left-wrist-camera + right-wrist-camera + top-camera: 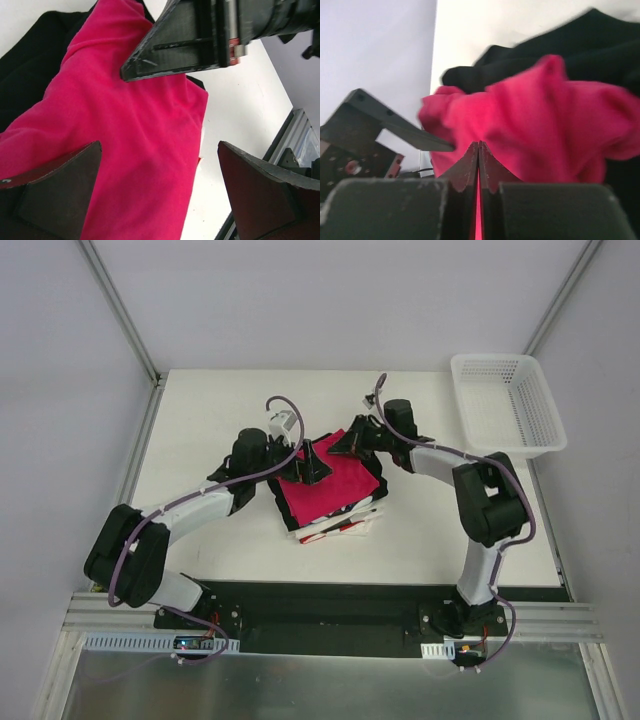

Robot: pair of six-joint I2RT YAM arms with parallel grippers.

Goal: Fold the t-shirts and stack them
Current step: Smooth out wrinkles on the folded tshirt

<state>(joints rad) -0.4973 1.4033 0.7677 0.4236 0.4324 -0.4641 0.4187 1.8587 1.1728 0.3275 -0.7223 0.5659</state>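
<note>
A crimson-pink t-shirt (335,490) lies folded on top of a stack at the table's middle, over a black t-shirt (285,502) and tees with white and red edges (340,528). My left gripper (312,472) is open just above the pink shirt's far part; in the left wrist view (159,150) its fingers straddle the pink cloth (130,135) without holding it. My right gripper (340,445) is shut on the pink shirt's far edge; in the right wrist view (479,146) pink cloth (540,115) bunches at its closed tips, with black cloth (580,40) behind.
A white lattice basket (505,400) stands at the table's far right corner. Bare white table (200,430) surrounds the stack. The two grippers are close together over the stack's far edge. A metal rail (330,615) runs along the near edge.
</note>
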